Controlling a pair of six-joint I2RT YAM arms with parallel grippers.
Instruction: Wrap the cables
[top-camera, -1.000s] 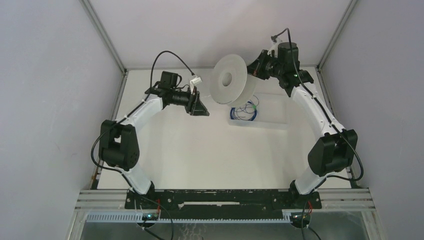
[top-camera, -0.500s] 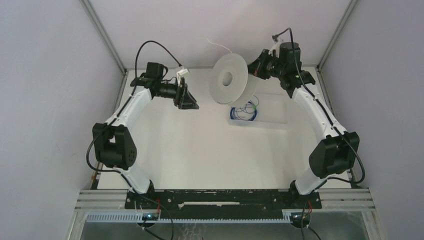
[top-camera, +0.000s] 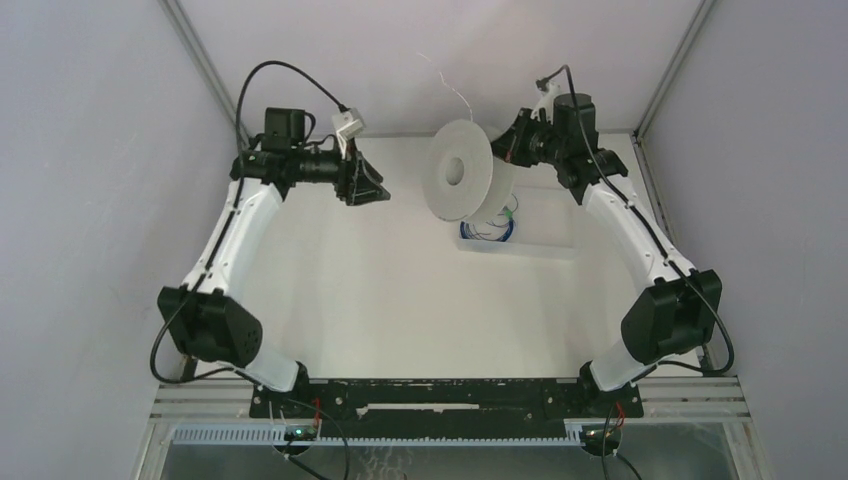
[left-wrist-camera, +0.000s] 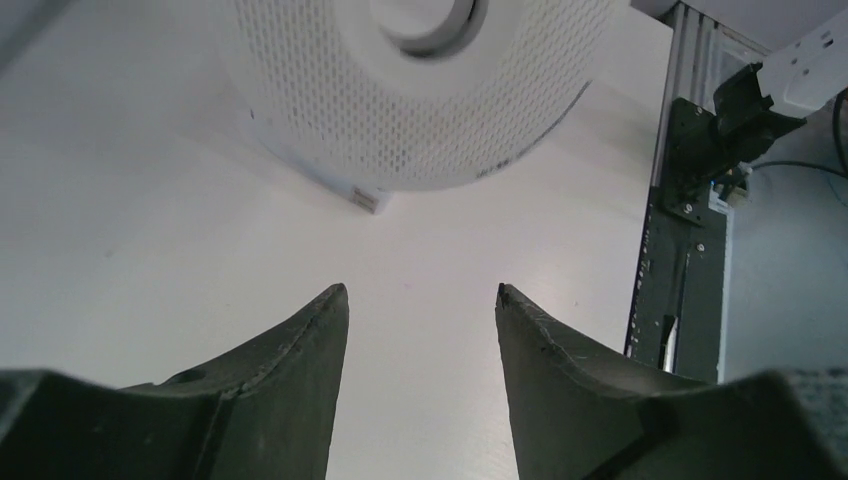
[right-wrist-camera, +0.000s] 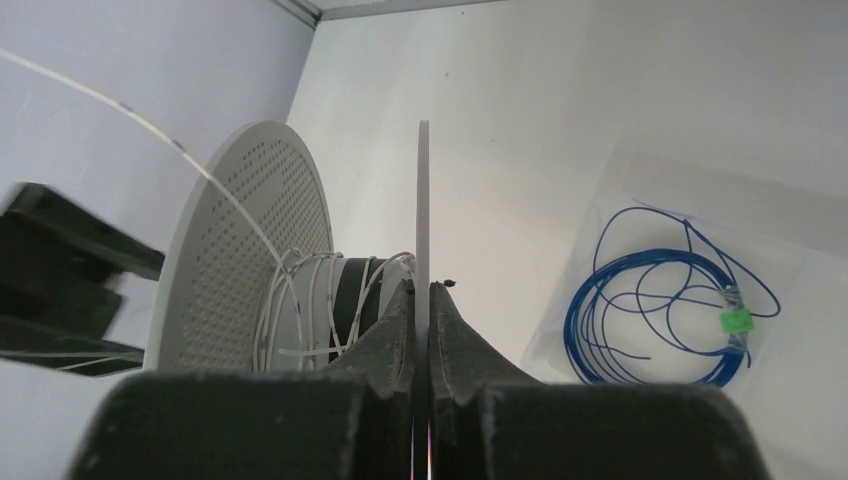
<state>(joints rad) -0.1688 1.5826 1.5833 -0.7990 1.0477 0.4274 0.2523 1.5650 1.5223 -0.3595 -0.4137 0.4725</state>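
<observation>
Right tool pinches the spool by its rim, edge-on; the cables lie partly wound on its hub, loose end rising toward the back wall. Left tool, spread and empty, faces the spool's flat side

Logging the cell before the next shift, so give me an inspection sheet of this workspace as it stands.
Surface: white matt table.
Job's things: thin pale cable partly wound on white perforated plastic spool, free end sticking up.
Clutter: blue wire coil in clear tray, on the table by the spool.
Grippers: right gripper shut on a spool flange; left gripper open, empty, facing the spool.
Cables: black arm leads loop above both wrists.
Surroundings: grey walls, aluminium frame posts.
</observation>
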